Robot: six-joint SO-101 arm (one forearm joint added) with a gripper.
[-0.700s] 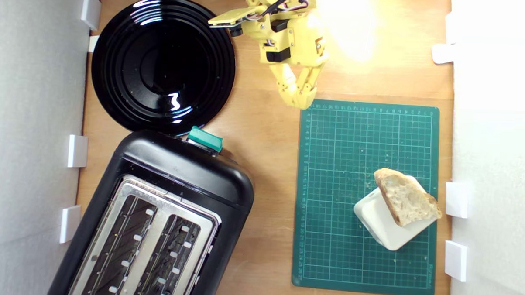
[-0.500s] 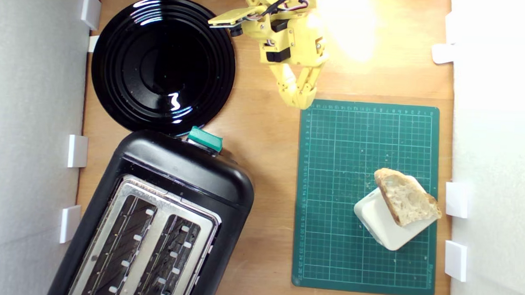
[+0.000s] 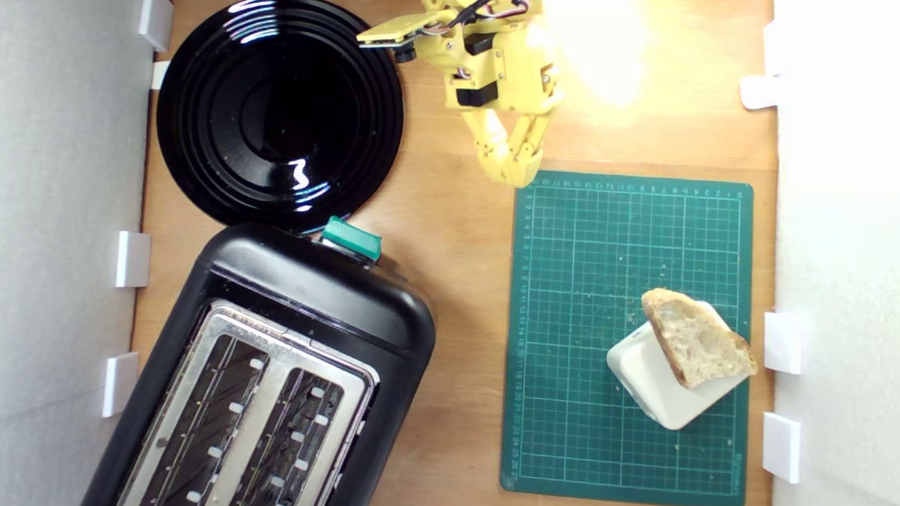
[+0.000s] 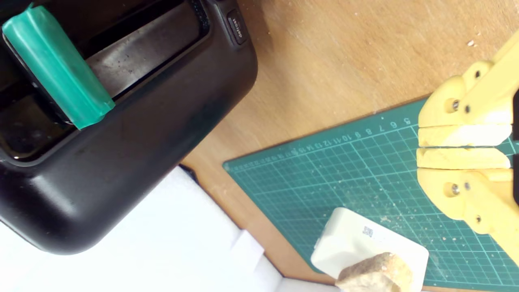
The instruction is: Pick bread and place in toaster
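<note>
So the gripper [image 3: 514, 176] is pinched closed with nothing in it, hovering at the green mat's [image 3: 563, 437] top-left corner in the exterior view. The bread [image 3: 695, 336] lies down and to the right there, well apart, propped on a white block [image 3: 651, 391], long axis diagonal. The toaster [image 3: 266, 374] is over on the left.

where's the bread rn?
Exterior view's lower right: the bread leans on a white block on the green cutting mat, far from the gripper.
</note>
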